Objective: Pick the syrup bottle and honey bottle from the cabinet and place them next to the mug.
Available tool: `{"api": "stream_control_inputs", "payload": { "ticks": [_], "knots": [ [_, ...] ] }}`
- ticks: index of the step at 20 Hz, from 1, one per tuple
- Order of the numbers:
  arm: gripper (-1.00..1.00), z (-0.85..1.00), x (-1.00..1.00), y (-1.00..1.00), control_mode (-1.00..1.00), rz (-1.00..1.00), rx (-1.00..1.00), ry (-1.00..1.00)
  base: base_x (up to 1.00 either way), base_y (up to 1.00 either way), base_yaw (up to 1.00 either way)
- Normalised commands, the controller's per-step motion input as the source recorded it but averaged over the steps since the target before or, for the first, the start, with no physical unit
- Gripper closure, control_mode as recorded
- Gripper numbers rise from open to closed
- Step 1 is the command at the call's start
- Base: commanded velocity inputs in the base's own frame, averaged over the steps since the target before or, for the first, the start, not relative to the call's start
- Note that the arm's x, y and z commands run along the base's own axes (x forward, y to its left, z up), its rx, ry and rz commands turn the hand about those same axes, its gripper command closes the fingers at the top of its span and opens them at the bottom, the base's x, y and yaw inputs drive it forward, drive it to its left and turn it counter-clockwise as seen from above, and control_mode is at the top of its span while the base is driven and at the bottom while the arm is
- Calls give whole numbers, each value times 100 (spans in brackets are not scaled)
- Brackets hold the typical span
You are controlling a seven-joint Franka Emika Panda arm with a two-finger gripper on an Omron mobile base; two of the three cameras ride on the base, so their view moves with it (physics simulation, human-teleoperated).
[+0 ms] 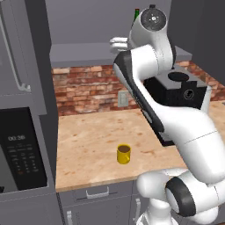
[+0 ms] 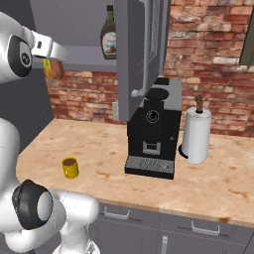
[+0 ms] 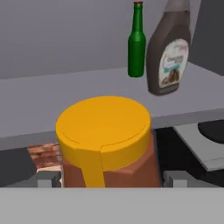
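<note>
Your claw [image 3: 105, 181] is closed on the honey bottle [image 3: 105, 140] in the air in front of the cabinet [image 3: 65, 105] shelf. The syrup bottle [image 3: 169, 52] is waiting farther back, right of a green bottle [image 3: 137, 41]. The mug [image 1: 124, 154] is sitting on the surface [image 1: 88, 145] below.
</note>
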Motion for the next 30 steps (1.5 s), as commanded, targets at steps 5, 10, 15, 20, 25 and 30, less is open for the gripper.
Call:
{"api": "stream_control_inputs", "payload": {
  "ticks": [5,10,15,20,25,30],
  "knots": [
    [100,-46,-46,-26,-100,13,0,0,0,0,0],
    [100,-46,-8,-57,-100,35,0,0,0,0,0],
    [100,-51,0,-49,-100,57,0,1,0,0,0],
    [100,-50,2,-33,-100,63,0,1,0,0,0],
    [100,-45,0,-13,-100,49,0,0,0,0,0],
    [100,-63,0,0,-100,17,-3,0,0,0,0]
  ]
}}
